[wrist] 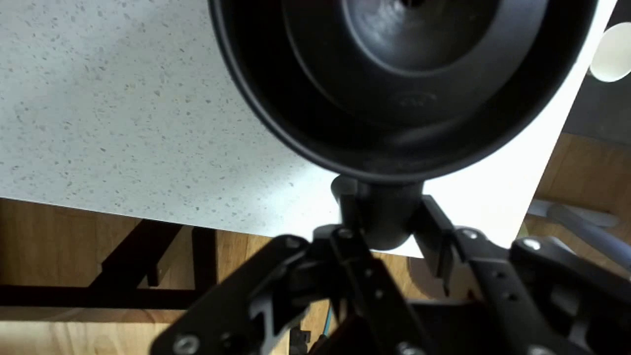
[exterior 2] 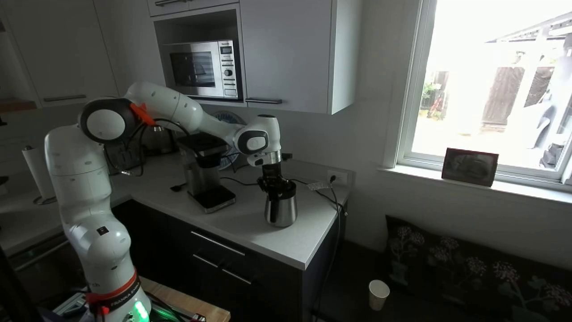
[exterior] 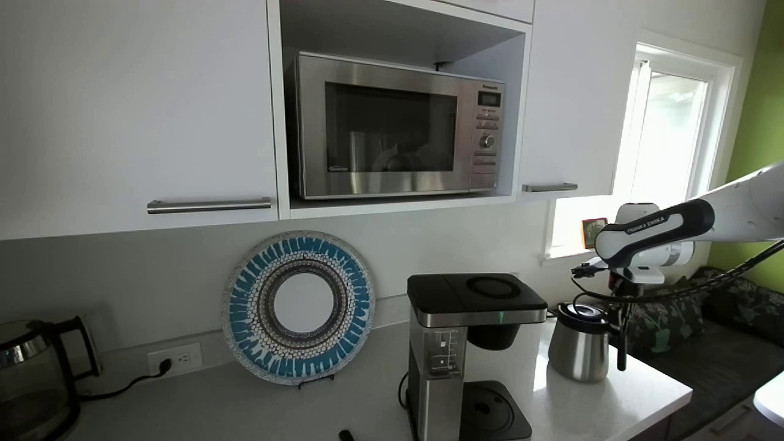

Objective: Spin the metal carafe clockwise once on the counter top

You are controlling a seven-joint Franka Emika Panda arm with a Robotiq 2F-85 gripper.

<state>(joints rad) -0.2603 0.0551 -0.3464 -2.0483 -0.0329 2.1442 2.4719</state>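
The coffee machine [exterior: 438, 398] is the nearest bulky neighbour on the pale counter top [exterior 2: 254, 228], standing beside the metal carafe [exterior: 579, 352] but apart from it. Behind, cords [exterior 2: 338, 228] run toward a wall outlet [exterior 2: 337, 178] near the counter's end, and further along a round blue-patterned plate [exterior: 359, 306] stands propped against the wall [exterior: 459, 245], with a glass kettle [exterior: 30, 383] beyond it. Overhead, a microwave [exterior: 392, 128] sits in a cabinet niche [exterior: 516, 98]; past the counter's end are a white cup [exterior 2: 379, 293] and a flower-print cushion [exterior 2: 447, 268], both well apart from the carafe. The carafe is upright near the counter's corner: a squat brushed-steel body with streaky reflections, narrowing toward the top, under a wide black lid [wrist: 411, 106] (from the wrist view, a dished black ring around a shinier grey disc, partly cut off). Its black handle [wrist: 392, 231] points toward the front edge, and there the gripper [wrist: 387, 212] meets it, the fingers [wrist: 438, 227] pinching the handle from both sides. The white arm [exterior 2: 216, 127] reaches in from above, and in an exterior view a dark cable [exterior: 612, 298] loops down close to the lid.
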